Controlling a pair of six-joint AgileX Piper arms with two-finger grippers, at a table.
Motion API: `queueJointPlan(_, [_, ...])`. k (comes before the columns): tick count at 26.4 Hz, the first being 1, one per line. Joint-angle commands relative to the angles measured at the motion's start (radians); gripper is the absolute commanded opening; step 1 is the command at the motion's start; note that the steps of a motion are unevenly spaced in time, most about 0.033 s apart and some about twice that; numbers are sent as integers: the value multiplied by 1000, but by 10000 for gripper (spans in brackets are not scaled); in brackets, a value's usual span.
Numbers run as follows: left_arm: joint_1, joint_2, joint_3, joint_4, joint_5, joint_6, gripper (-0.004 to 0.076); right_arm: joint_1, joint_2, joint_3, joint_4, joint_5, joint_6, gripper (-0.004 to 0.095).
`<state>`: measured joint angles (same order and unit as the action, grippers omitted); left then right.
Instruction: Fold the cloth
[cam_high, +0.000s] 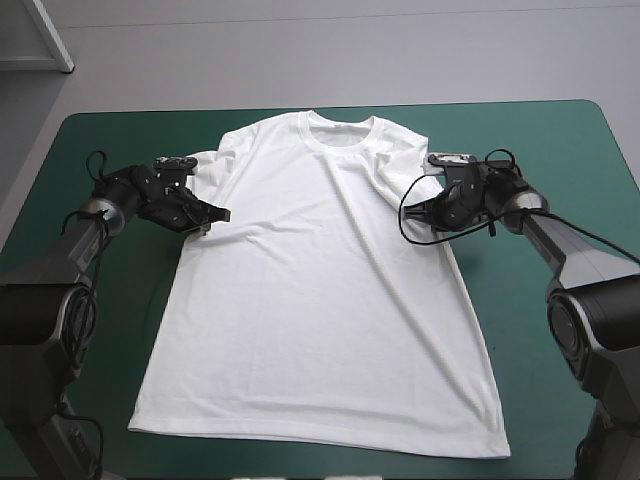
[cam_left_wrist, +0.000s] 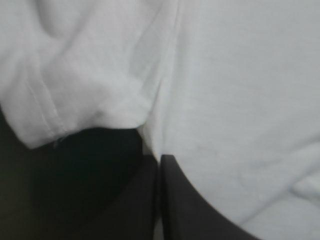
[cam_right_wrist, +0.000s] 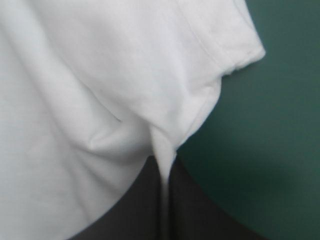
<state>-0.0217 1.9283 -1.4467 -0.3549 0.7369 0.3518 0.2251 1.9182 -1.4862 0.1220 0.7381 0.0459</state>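
The white T-shirt (cam_high: 320, 300) lies spread flat on the table, collar toward the far edge and hem toward the near edge. My left gripper (cam_high: 212, 218) sits at the shirt's left armpit, just under the sleeve. In the left wrist view its black fingers (cam_left_wrist: 125, 210) meet in an arch at the cloth's (cam_left_wrist: 240, 100) edge, shut on the T-shirt. My right gripper (cam_high: 418, 212) is at the right armpit. There a strip of the white cloth (cam_right_wrist: 75, 100) runs down between the fingers (cam_right_wrist: 200, 210), so the right gripper (cam_right_wrist: 165, 172) is shut on it too.
Bare teal-green cover (cam_high: 540, 150) borders the shirt on both sides and shows beside the right sleeve (cam_right_wrist: 280, 150). The hem lies near the table's front edge, and the collar sits a little inside the far edge.
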Motion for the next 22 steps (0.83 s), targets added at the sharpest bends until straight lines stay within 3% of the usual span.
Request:
queueJointPlan(1, [-3, -139, -43, -14, -23, -21, -10, -4, -141, -84, 4, -19, -15, -18])
queueJointPlan(5, [-1, -255, -163, -7, 19, -22, -10, -4, -276, -195, -9, 47, -46, -18])
queueJointPlan(15, [-1, -451, -454, 140, 105, -73, -10, -4, -489, -373, -180, 117, -46, -18])
queueJointPlan(22, [-1, -521, -564, 224, 148, -118, -10, -4, -569, -460, -171, 132, -40, -18])
